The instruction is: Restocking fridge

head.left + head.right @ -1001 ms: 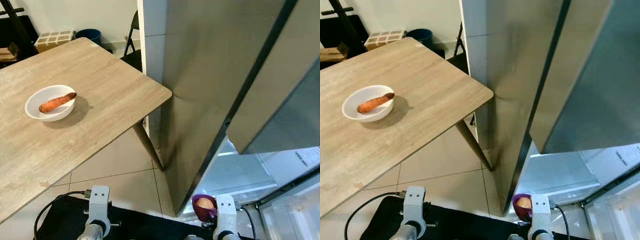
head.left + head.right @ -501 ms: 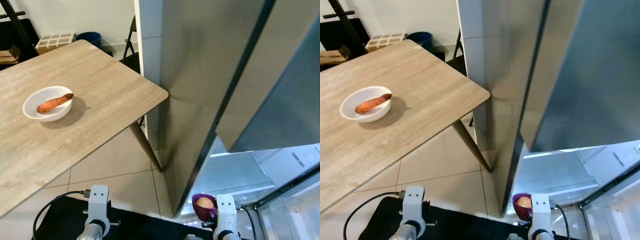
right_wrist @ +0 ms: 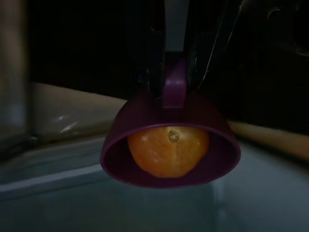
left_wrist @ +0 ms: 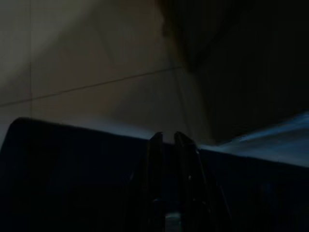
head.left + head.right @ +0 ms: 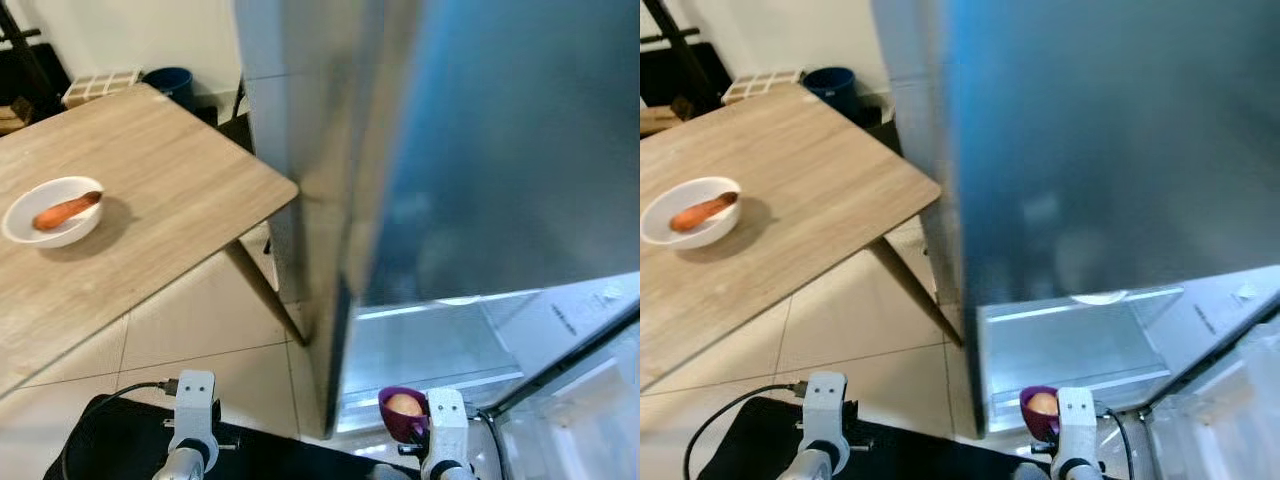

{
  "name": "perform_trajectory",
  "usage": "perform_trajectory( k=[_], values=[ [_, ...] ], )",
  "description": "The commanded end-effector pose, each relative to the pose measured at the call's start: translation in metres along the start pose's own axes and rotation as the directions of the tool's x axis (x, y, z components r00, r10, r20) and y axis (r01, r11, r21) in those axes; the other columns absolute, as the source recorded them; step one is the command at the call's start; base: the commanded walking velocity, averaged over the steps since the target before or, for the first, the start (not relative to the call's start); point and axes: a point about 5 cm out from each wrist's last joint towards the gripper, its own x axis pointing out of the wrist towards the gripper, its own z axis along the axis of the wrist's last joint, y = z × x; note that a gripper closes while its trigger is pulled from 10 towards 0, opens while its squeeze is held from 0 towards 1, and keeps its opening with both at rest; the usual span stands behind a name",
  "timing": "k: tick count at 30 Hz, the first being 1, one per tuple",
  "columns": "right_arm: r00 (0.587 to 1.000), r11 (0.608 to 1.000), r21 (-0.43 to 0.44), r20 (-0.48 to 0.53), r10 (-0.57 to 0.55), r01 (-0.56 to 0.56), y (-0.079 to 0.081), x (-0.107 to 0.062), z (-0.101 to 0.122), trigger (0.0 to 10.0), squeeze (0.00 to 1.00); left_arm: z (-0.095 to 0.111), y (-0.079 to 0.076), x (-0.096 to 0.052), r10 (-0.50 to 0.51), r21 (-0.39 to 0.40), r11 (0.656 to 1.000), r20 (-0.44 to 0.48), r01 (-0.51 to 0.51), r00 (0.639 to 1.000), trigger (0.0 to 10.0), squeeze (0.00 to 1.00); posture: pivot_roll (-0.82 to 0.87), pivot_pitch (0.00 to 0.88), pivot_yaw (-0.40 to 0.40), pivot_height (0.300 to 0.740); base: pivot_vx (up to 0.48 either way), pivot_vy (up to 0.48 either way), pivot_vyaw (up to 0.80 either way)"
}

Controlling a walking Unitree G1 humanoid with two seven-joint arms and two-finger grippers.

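My right gripper (image 3: 175, 81) is shut on the handle of a purple cup (image 3: 169, 145) that holds an orange round fruit (image 3: 168, 150). In the eye views the purple cup (image 5: 400, 412) hangs low by my right wrist (image 5: 443, 420), in front of the fridge's lit lower compartment (image 5: 430, 340). The steel upper fridge door is shut; the lower door stands open at the right. My left gripper (image 4: 165, 137) hangs idle over the floor with its fingers together and nothing between them. A white bowl (image 5: 20, 205) with a carrot (image 5: 62, 211) sits on the wooden table (image 5: 170, 200) to my left.
The table's corner and its leg (image 5: 265, 295) stand close to the fridge's left side. A door shelf (image 5: 575, 420) lies at the lower right. A blue bin (image 5: 168, 80) and a box (image 5: 98, 86) stand behind the table. A black mat (image 5: 110, 440) lies under my arms.
The camera has swung right and closer to the fridge, so the table and white bowl slid left and more of the lit interior shows. The purple cup stays held in my right gripper.
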Motion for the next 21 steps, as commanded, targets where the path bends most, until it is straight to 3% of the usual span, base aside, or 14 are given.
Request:
perform_trajectory(
  k=[1, 3, 17, 21],
  values=[
    [1.000, 1.000, 0.015, 0.005, -0.001, 0.001, 0.0020, -0.0012, -0.0023, 10.0, 0.00, -0.0027, 0.0052, -0.0022, 0.015, -0.001, 1.000, -0.008, -0.015, 1.000, 10.0, 0.00, -0.14, 0.136, 0.055, 0.740, 0.000, -0.480, 0.00],
    [1.000, 1.000, 0.015, 0.005, -0.001, 0.001, 0.0018, -0.0013, -0.0024, 10.0, 0.00, -0.0027, 0.0053, -0.0022, 0.015, -0.001, 1.000, -0.008, -0.015, 1.000, 10.0, 0.00, -0.14, 0.137, 0.054, 0.740, 0.000, -0.480, 0.00],
    [1.000, 1.000, 0.012, 0.005, 0.001, -0.001, 0.0017, -0.0012, -0.0022, 10.0, 0.00, -0.0046, 0.0075, -0.0040, 0.038, -0.023, 0.999, -0.003, -0.038, 0.999, 10.0, 0.00, -0.14, 0.141, 0.050, 0.740, 0.000, 0.000, 0.00],
    [1.000, 1.000, 0.012, 0.010, 0.004, -0.004, 0.0020, -0.0007, -0.0008, 10.0, 0.00, -0.0089, 0.0067, -0.0074, 0.013, 0.005, 1.000, -0.005, -0.013, 1.000, 10.0, 0.00, -0.15, 0.143, 0.051, 0.740, 0.000, 0.000, 0.00]
  ],
)
